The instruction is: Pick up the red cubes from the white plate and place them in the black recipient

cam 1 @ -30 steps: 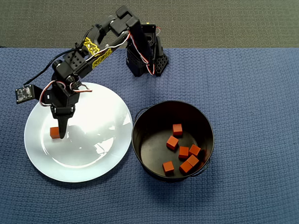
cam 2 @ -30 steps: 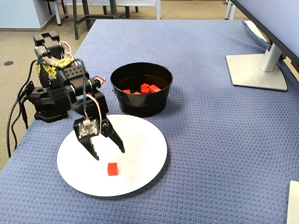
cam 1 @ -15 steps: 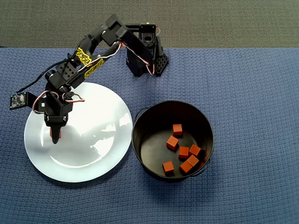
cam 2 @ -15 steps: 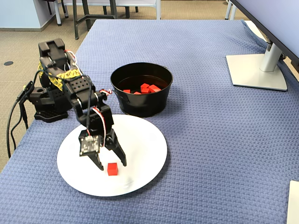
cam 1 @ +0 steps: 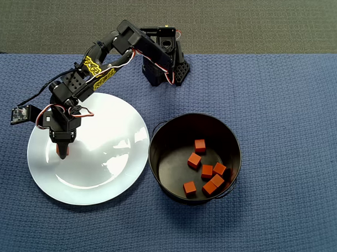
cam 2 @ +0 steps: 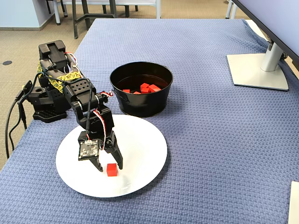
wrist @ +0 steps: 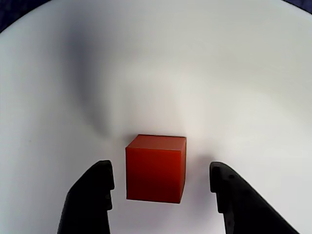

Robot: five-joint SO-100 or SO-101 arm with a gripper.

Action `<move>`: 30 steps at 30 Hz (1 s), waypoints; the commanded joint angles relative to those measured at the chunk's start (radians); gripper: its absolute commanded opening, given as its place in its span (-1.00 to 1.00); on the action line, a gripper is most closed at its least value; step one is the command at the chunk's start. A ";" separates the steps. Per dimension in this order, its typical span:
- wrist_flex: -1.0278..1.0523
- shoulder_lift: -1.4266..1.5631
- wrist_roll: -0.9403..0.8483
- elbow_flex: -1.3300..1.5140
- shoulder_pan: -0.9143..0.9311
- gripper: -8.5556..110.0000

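One red cube (wrist: 156,168) lies on the white plate (wrist: 195,73), low between my two black fingers with a gap of bare plate on each side. My gripper (wrist: 161,170) is open and touches nothing. In the fixed view the gripper (cam 2: 110,167) points down at the plate (cam 2: 140,149), its tips straddling the cube (cam 2: 111,170). From overhead the gripper (cam 1: 62,152) stands over the plate's (cam 1: 103,161) left part and mostly hides the cube. The black recipient (cam 1: 157,132) sits right of the plate with several red cubes (cam 1: 206,171) inside, also visible in the fixed view (cam 2: 145,87).
The arm's base (cam 1: 163,62) stands at the blue cloth's far edge, behind the plate and pot. A grey monitor stand (cam 2: 259,70) sits far right in the fixed view. A cable (cam 2: 9,126) hangs off the table edge beside the base.
The gripper came down lower over the plate, so its open fingers now straddle the cube. The cube itself has not moved.
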 commanded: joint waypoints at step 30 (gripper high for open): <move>0.169 0.778 0.867 0.054 -0.270 -0.86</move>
